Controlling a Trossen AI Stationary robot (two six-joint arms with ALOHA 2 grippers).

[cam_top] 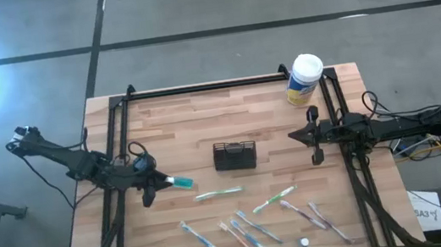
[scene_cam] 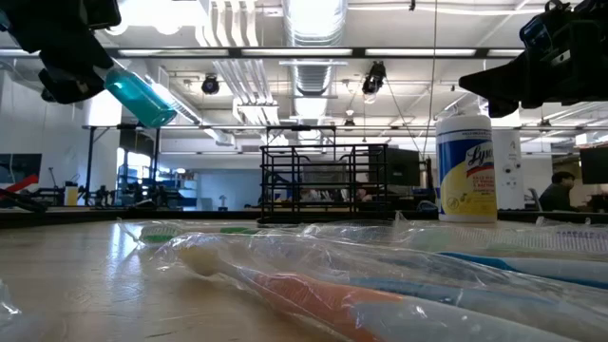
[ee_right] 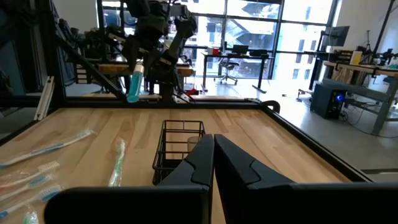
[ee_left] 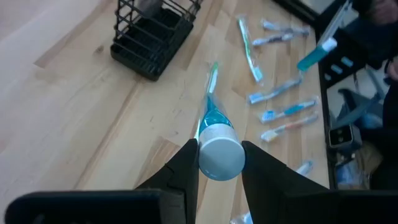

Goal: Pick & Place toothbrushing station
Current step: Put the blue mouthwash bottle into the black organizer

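The toothbrushing station, a small black mesh caddy (cam_top: 234, 155), stands on its base mid-table; it also shows in the left wrist view (ee_left: 152, 37) and the right wrist view (ee_right: 177, 146). My left gripper (cam_top: 160, 183) is left of the caddy, above the table, and shut on a teal tube with a white cap (ee_left: 219, 134). My right gripper (cam_top: 297, 137) is right of the caddy with its fingers shut (ee_right: 213, 155) and holds nothing. Several wrapped toothbrushes (cam_top: 243, 231) lie flat on the near part of the table. My left gripper pinches the tube's white-capped end (ee_left: 221, 158) between its two fingers (ee_left: 186, 167). The fingers come from the table's left and slant down. The teal body (scene_cam: 142, 95) sticks out past the fingertips toward the right, tilted down, clear of the table.
A tall white-capped, yellow-labelled canister (cam_top: 304, 78) stands at the far right. A wrapped green toothbrush (cam_top: 218, 194) lies just below the held tube. A small white piece (cam_top: 303, 241) lies near the front edge. Black rails (cam_top: 199, 88) run along the table's sides.
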